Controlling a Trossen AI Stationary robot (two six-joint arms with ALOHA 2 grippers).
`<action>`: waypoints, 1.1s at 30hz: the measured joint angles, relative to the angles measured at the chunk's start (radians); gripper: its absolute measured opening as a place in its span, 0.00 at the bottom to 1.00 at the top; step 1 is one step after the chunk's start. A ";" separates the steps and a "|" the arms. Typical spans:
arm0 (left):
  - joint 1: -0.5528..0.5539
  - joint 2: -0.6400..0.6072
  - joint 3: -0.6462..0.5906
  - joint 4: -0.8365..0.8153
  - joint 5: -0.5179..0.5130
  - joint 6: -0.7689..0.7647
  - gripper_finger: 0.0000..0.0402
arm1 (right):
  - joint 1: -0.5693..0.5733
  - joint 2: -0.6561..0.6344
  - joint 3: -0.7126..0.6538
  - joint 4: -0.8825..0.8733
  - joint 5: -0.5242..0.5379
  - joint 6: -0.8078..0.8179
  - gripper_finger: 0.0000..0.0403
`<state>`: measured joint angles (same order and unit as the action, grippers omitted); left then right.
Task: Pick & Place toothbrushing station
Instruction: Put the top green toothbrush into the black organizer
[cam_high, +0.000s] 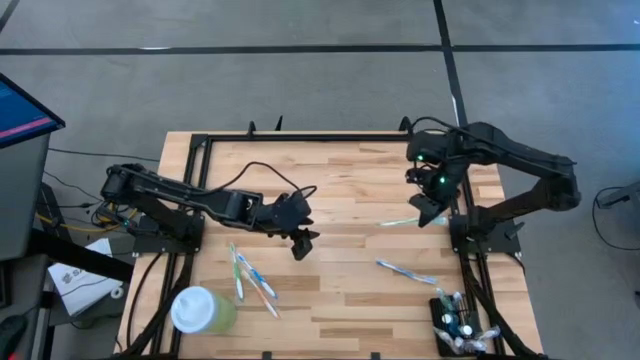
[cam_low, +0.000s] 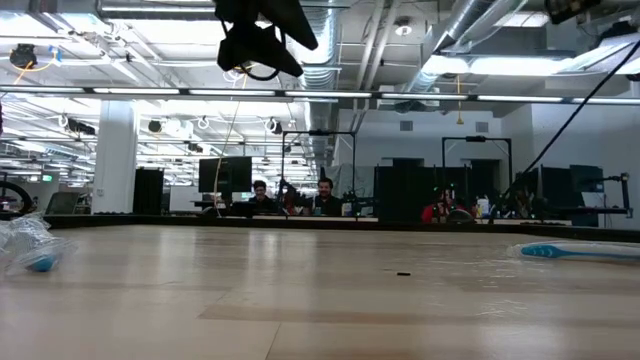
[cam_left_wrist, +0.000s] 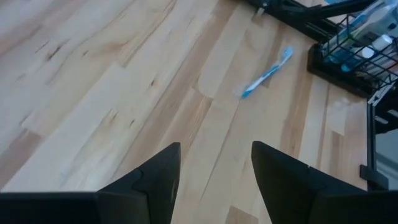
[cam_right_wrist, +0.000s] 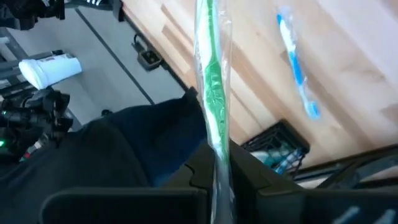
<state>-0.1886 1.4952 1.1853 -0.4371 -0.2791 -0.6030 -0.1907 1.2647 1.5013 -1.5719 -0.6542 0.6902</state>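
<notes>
The toothbrushing station (cam_high: 455, 325), a small black grid holder with several brushes stuck in it, stands at the table's near right corner; it also shows in the wrist views (cam_left_wrist: 351, 59) (cam_right_wrist: 278, 148). My right gripper (cam_high: 432, 208) (cam_right_wrist: 219, 171) hangs above the table's right side, shut on a green toothbrush in a clear wrapper (cam_high: 400, 221). My left gripper (cam_high: 303, 245) (cam_left_wrist: 216, 180) hovers open over the table's middle with nothing between its fingers. A blue toothbrush (cam_high: 405, 270) (cam_left_wrist: 267, 73) (cam_right_wrist: 297, 68) lies flat on the wood between the two grippers. My right gripper pinches the wrapped green toothbrush near one end (cam_right_wrist: 216, 140) between its two fingers. The brush runs on along the fingers' line and sticks out past them toward the table's left. It is lifted clear of the table, roughly level.
A pale green cup with a white lid (cam_high: 200, 310) stands at the near left. Several loose toothbrushes (cam_high: 250, 275) lie beside it. A black frame (cam_high: 200, 150) runs around the tabletop. Bare wood lies across the far middle.
</notes>
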 joint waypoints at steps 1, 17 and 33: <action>0.000 0.000 -0.006 0.005 0.003 -0.005 0.48 | 0.017 -0.005 0.000 0.000 -0.001 0.020 0.05; 0.000 0.002 -0.038 0.044 0.023 -0.016 0.46 | 0.504 -0.032 -0.001 0.001 -0.053 0.460 0.02; 0.000 0.002 -0.038 0.054 0.025 -0.013 0.46 | 0.831 0.027 -0.001 0.013 -0.124 0.782 0.02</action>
<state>-0.1886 1.4967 1.1473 -0.3828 -0.2546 -0.6159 0.6406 1.2918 1.5002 -1.5592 -0.7783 1.4719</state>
